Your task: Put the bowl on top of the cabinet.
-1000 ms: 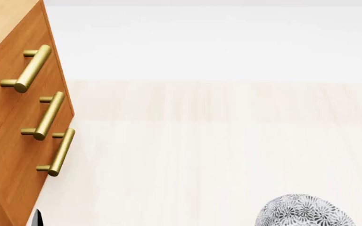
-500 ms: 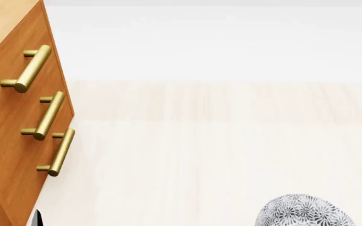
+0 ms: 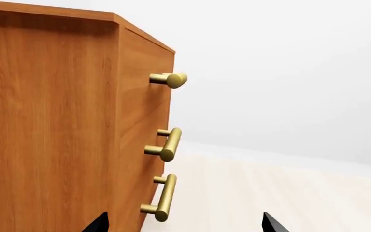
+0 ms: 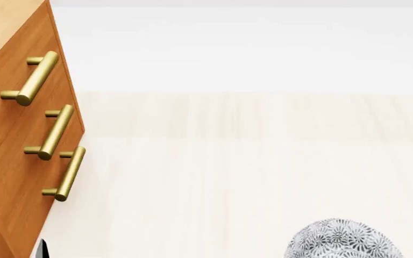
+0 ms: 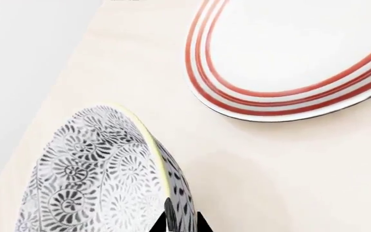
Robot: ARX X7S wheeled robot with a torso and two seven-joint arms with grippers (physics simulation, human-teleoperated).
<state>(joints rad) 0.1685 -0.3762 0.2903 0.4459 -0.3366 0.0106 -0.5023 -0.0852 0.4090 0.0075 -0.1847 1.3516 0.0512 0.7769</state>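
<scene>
The bowl (image 4: pixel 343 240), white with a dense grey-black floral pattern, shows at the bottom edge of the head view, right of centre. In the right wrist view the bowl (image 5: pixel 89 174) is tilted on edge, and my right gripper (image 5: pixel 176 224) is shut on its wall, one dark fingertip on each side of the pale rim. The orange-brown cabinet (image 4: pixel 13 145) stands at the far left, its brass bar handles (image 4: pixel 38 78) facing right. My left gripper (image 3: pixel 185 224) is open with nothing between its fingertips, close beside the cabinet (image 3: pixel 50 121) and well below its top edge.
A flat white plate with red rings (image 5: pixel 301 53) lies on the pale wooden surface (image 4: pixel 249 172) just beyond the bowl. A white wall (image 4: pixel 249 48) runs behind. A small dark part (image 4: pixel 43 249) shows at the cabinet's foot.
The bowl has shifted slightly up and left in the head view. The cabinet looks the same.
</scene>
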